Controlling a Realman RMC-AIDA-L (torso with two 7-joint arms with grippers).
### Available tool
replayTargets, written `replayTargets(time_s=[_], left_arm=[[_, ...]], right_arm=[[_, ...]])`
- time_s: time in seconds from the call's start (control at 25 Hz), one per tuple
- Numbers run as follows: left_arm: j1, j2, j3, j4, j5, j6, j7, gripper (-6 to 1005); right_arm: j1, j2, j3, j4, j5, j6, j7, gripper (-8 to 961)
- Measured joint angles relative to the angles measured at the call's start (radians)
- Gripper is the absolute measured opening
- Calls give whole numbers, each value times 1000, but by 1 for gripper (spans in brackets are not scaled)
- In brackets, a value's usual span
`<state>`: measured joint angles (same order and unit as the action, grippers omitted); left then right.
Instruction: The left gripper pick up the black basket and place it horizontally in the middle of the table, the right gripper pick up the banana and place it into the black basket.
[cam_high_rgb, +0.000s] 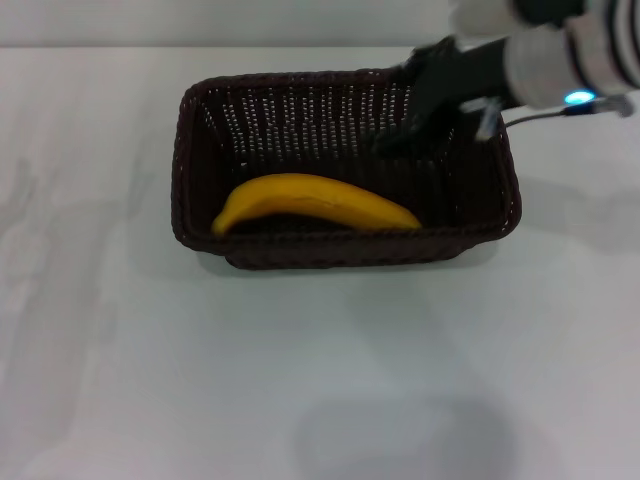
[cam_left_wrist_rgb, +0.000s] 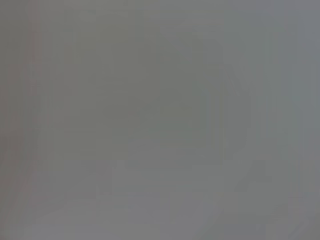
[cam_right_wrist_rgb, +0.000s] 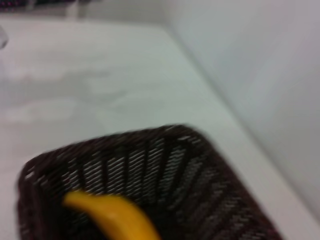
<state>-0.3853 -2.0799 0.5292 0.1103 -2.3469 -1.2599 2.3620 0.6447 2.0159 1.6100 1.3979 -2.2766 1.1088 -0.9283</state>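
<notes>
Head view: the right gripper (cam_high_rgb: 425, 120) hangs over the far right corner of the black basket (cam_high_rgb: 300, 100), which lies lengthwise on the white bench (cam_high_rgb: 150, 380). Its fingers are open, and they hold nothing. The banana (cam_high_rgb: 315, 203) lies inside the basket, nearer and to the left of the fingers, apart from them. Left wrist view: only a blank grey surface. Right wrist view: the banana (cam_right_wrist_rgb: 115, 215) rests in the basket (cam_right_wrist_rgb: 200, 175).
</notes>
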Motion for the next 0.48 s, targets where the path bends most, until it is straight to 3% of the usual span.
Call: replayTargets(time_s=[0.2, 0.32, 0.48], left_arm=[[-1, 0, 0, 0, 0, -2, 0, 872], [0, 0, 0, 0, 0, -4, 0, 872], [6, 0, 0, 0, 0, -8, 0, 872]], right_arm=[[-118, -2, 145, 46, 201, -33, -120, 826], [-202, -3, 268, 3, 491, -35, -287, 820], [-274, -6, 384, -197, 940, 0, -573, 816]])
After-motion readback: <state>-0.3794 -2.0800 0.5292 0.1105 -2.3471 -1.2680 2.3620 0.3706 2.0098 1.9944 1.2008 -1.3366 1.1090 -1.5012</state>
